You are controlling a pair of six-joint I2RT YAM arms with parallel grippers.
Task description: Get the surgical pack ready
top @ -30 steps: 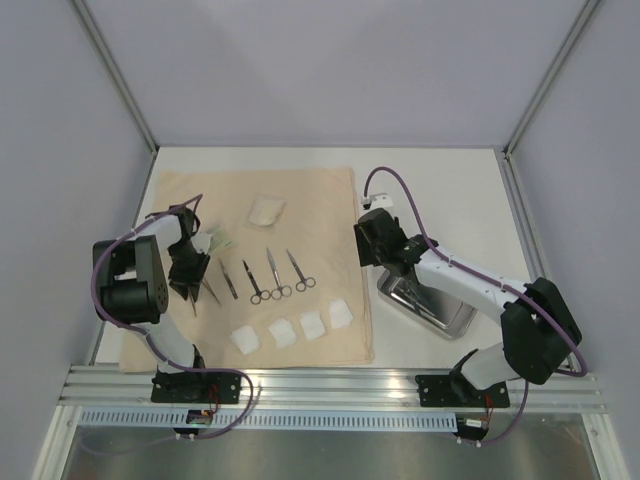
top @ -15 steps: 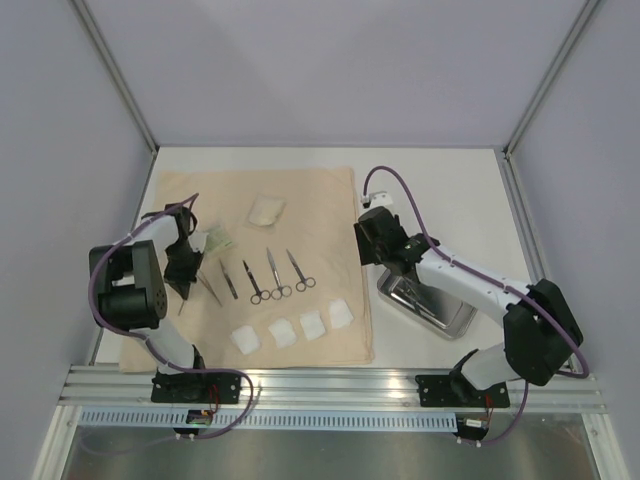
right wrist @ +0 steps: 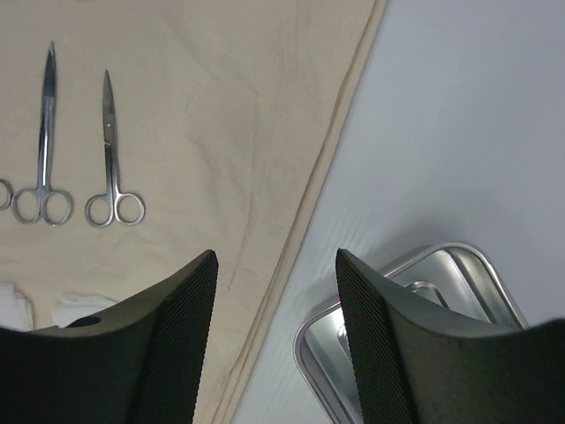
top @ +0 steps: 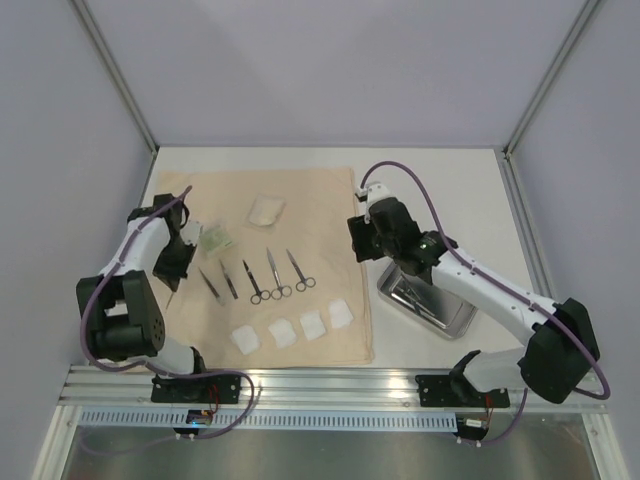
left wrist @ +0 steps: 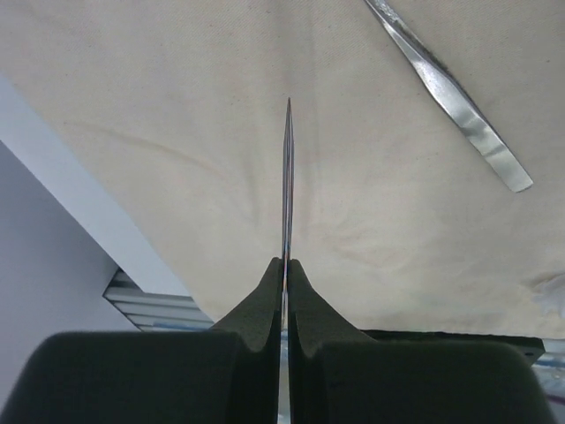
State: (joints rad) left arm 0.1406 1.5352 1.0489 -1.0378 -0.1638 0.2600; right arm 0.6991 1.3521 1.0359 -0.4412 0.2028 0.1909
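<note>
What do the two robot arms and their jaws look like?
The left arm and the right arm have white links and chunky black joint housings. A purple cable loops along each. The jaws are dark, matte wedges.

Pale lavender walls point(top: 330, 60) enclose a white table point(top: 450, 190).

Ahead of the left end effector point(left wrist: 284, 269), the thin steel instrument point(left wrist: 287, 177) pinched in it juts over bare cloth point(left wrist: 159, 88); only tweezers point(left wrist: 450, 110) lie off to its right. Under the wide-spread right end effector point(right wrist: 275, 265), the cloth hem and bare bench point(right wrist: 459, 106) are free; scissors point(right wrist: 110, 168) lie to its left, and the steel tray point(right wrist: 446, 251) is just right.
</note>
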